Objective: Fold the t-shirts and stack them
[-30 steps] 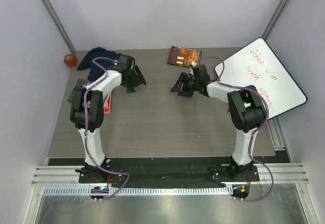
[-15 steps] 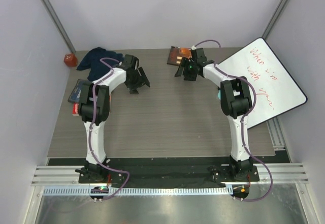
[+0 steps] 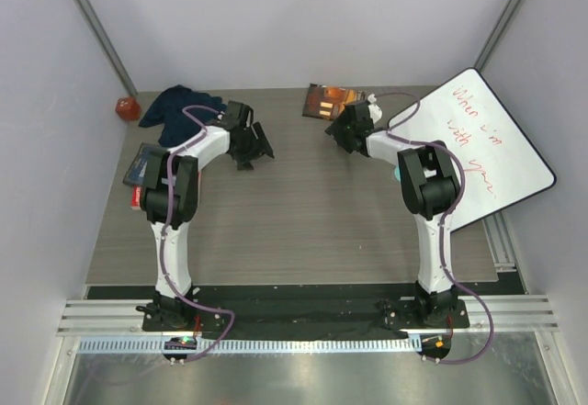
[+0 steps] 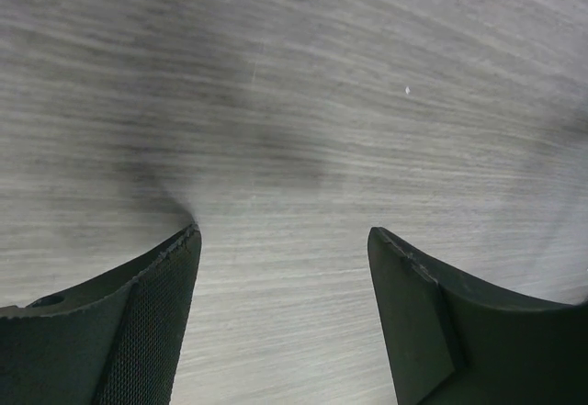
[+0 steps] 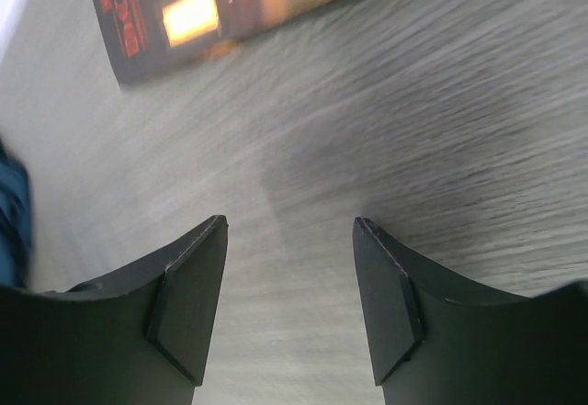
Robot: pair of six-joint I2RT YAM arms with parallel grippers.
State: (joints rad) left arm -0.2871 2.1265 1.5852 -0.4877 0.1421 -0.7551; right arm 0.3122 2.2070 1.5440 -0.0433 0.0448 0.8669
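Observation:
A dark navy t-shirt [image 3: 177,109] lies crumpled at the back left of the table. Its edge shows as a blue strip [image 5: 11,217] at the left border of the right wrist view. My left gripper [image 3: 256,144] hovers just right of the t-shirt, apart from it. In the left wrist view this gripper [image 4: 285,238] is open, with only bare table between its fingers. My right gripper [image 3: 339,133] is at the back centre, open, and in the right wrist view it [image 5: 289,226] hangs empty over bare table.
An orange-and-dark book [image 3: 333,102] [image 5: 230,1] lies at the back centre, just beyond the right gripper. A whiteboard [image 3: 478,139] with red writing leans at the right. A red object [image 3: 127,107] sits in the back left corner. A dark flat case [image 3: 142,162] lies at the left edge.
The right gripper moved back from the table's middle toward the book and turned. The left gripper shifted slightly right. Both stayed open and empty.

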